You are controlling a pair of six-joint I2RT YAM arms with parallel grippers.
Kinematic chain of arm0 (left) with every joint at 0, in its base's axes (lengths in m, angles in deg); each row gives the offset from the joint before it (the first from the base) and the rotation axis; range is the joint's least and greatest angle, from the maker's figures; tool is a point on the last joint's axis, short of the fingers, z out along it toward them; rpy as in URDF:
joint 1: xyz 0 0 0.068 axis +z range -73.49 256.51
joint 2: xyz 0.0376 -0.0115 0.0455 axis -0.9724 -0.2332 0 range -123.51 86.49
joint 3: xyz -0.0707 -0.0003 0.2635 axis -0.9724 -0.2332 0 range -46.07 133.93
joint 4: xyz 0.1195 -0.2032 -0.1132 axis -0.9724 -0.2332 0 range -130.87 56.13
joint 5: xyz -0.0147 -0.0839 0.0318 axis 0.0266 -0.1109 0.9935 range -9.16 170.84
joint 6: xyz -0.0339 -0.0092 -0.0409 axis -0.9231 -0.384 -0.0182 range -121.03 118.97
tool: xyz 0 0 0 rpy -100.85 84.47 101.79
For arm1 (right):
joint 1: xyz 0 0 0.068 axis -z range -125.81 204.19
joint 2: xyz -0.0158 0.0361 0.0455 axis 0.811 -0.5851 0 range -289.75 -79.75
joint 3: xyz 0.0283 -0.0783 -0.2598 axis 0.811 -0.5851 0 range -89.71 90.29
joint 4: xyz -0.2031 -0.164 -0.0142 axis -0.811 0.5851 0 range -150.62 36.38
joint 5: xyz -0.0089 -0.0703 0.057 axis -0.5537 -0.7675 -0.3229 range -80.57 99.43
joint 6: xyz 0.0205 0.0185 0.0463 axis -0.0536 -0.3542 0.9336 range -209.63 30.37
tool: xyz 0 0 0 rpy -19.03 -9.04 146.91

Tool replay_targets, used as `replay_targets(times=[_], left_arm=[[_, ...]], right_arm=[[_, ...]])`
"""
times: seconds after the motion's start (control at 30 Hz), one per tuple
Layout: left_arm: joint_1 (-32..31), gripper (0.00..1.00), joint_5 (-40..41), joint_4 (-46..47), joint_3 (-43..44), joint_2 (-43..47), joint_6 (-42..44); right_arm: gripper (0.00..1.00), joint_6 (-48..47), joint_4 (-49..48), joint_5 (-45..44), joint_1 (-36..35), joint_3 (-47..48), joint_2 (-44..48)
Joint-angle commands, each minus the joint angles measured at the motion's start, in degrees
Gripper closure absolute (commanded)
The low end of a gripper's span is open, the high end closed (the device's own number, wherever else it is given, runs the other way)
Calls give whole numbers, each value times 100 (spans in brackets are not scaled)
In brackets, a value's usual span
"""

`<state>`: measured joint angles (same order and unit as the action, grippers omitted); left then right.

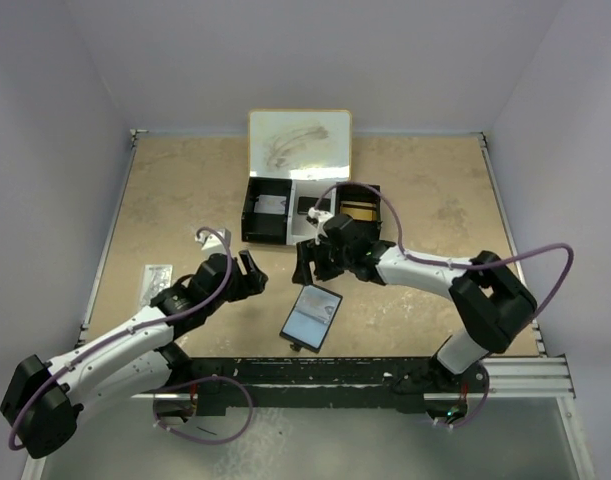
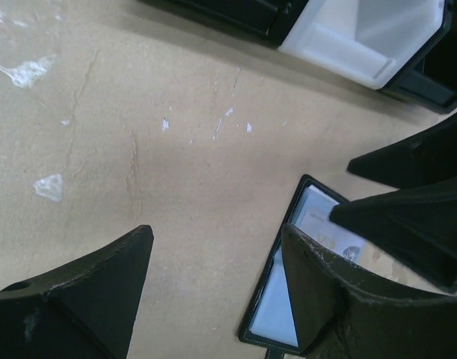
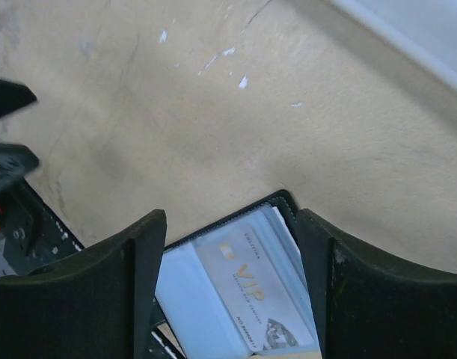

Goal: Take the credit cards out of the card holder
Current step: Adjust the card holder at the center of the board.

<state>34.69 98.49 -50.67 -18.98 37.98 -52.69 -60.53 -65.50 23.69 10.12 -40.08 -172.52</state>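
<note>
The card holder [image 1: 311,317] lies open on the table, black rim and shiny grey-blue pockets up. In the right wrist view a pale card marked VIP [image 3: 262,288] sits in a clear pocket of the holder [image 3: 183,299]. My right gripper [image 1: 303,265] is open and hovers just beyond the holder's far end; its fingers [image 3: 329,284] frame that end without touching it [image 3: 232,221]. My left gripper [image 1: 253,270] is open and empty over bare table left of the holder [image 2: 213,235]. The holder's edge [image 2: 277,318] shows beside its right finger [image 2: 340,299].
The black-and-white three-compartment tray [image 1: 250,215] stands behind the grippers with its white lid [image 1: 299,143] raised; its corner shows in the left wrist view [image 2: 363,45]. A pale flat item [image 1: 157,282] lies at the left of the table. The right gripper's fingers [image 2: 415,202] show in the left wrist view.
</note>
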Motion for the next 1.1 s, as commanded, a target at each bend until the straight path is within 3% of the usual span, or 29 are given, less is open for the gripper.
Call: replay_targets(times=[0.0, 0.2, 0.37, 0.47, 0.67, 0.97, 1.07], left_arm=[[-25, 33, -702, 702, -337, -76, -169], [-229, 33, -1354, 1699, -678, -594, -288], [-390, 38, -1368, 1896, -639, -932, -185], [-443, 43, -1419, 2011, -600, -1162, -146], [-673, 47, -1510, 2198, -524, -1529, -107], [-871, 55, -1027, 1783, -614, -1506, -301], [-875, 56, -1052, 2059, -872, -1287, -494]], right_arm=[[26, 355, 378, -1043, 39, 80, 933], [28, 1774, 515, -1500, 39, -1251, 2034], [35, 2892, -1141, -417, -64, -2704, 2893], [37, 3686, -2024, -421, -341, -3308, 3335], [33, 4428, -1044, -1392, -513, -3310, 3309], [33, 4219, -1450, -1241, -566, -2635, 2119], [35, 4052, -1688, -1110, -548, -2381, 1793]])
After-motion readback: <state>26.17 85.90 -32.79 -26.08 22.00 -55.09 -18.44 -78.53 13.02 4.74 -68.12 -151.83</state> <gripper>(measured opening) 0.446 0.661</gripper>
